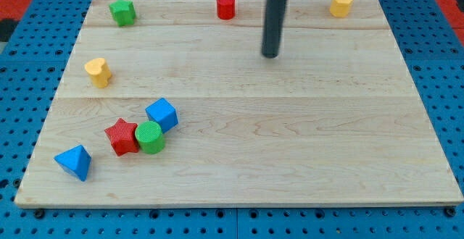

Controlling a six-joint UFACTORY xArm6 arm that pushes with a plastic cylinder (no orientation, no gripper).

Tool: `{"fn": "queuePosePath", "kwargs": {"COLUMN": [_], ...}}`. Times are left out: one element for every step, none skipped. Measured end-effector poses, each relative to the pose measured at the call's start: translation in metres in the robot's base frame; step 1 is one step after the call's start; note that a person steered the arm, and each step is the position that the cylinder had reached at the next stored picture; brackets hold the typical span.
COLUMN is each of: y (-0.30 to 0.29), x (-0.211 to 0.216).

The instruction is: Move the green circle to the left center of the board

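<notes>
My tip (270, 54) sits far-centre on the board (290, 145), touching nothing, well apart from the green circle (150, 137). That circle sits near-left, touching the red star (121, 136) and just beside the blue cube (162, 114).

Green circle (150, 137), red star (122, 136), blue cube (162, 114), blue triangle (74, 161), yellow heart (97, 72), green star (122, 11), red cylinder (225, 6), yellow hexagon (341, 3); pale wood-grain board (304, 145); dark rod, my tip (270, 55).

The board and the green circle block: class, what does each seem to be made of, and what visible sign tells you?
The board looks like pale, matt wood: grain lines and plank seams show. The green circle looks like plastic, perhaps 3D-printed: saturated colour, fine ridges on top.
</notes>
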State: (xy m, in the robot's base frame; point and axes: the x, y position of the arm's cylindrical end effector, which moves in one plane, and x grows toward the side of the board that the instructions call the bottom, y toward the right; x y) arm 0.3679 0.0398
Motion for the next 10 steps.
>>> {"fn": "queuePosePath", "kwargs": {"y": [-0.027, -0.065, -0.121, -0.152, -0.183, -0.183, -0.184, -0.186, -0.193, -0.194], "x": [0.109, 0.173, 0.187, 0.177, 0.15, 0.123, 0.091, 0.054, 0.029, -0.02]}}
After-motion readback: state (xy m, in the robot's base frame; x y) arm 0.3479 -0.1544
